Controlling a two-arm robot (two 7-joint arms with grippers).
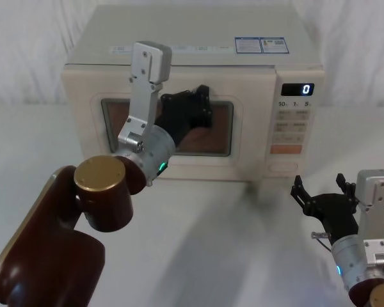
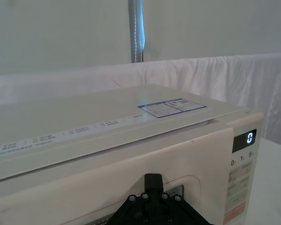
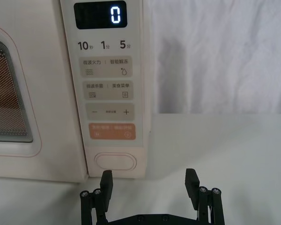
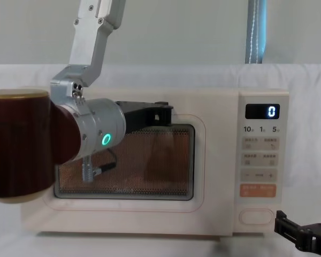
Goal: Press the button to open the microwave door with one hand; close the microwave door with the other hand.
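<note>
Microwave (image 1: pixel 192 64) on white surface (image 1: pixel 198 243): door (image 4: pixel 117 155) shut, rigid, hinged, best pushed on its flat face, left hand (image 1: pixel 191 110) against window, its grip cannot be told; button (image 3: pixel 114 162) low on panel, stiff, for one fingertip, right hand (image 3: pixel 149 180) spread open just before it, way unobstructed.

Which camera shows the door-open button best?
The right wrist view: the button sits large, head-on and unblocked, just beyond the open right gripper. Head and chest views show it small; the left wrist view cuts it off.
</note>
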